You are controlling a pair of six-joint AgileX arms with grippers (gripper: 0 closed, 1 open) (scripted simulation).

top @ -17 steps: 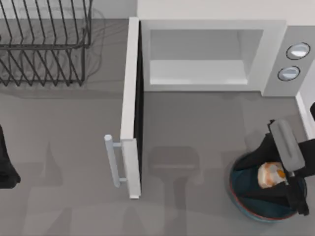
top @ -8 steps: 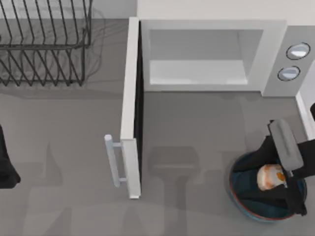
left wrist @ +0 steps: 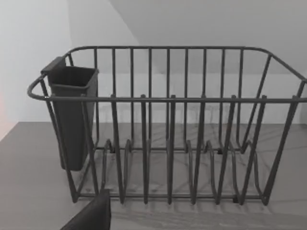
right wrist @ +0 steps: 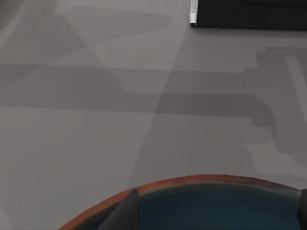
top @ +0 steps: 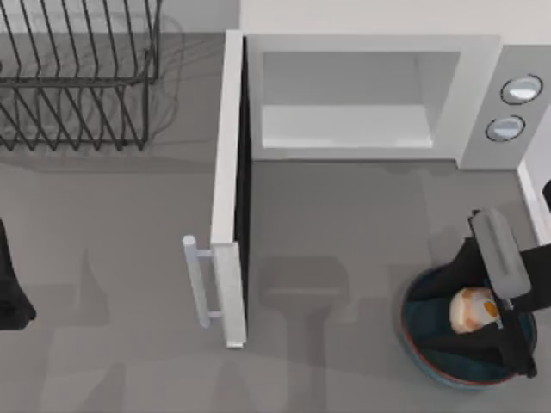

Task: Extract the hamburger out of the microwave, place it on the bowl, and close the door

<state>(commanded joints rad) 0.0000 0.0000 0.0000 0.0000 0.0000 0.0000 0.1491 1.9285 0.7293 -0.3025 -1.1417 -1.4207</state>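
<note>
The microwave [top: 370, 52] is white with a pale grey cavity and two silver-blue knobs [top: 514, 107]; its door [top: 228, 189] is white. The bowl [top: 422, 344] is teal-blue with a reddish-brown rim, the hamburger [top: 472, 310] cream with what looks like orange patches. A dark grey wire rack [left wrist: 168, 124] stands on the grey surface [top: 344, 224].

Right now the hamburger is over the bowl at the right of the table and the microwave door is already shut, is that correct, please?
Not quite: the door stands wide open in the top view, the microwave cavity exposed. The hamburger is indeed over the bowl at the table's right.

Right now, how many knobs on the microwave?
2. Both sit on the microwave side panel at the top view's right: the upper knob and the lower knob just below it. None looks hidden.
</note>
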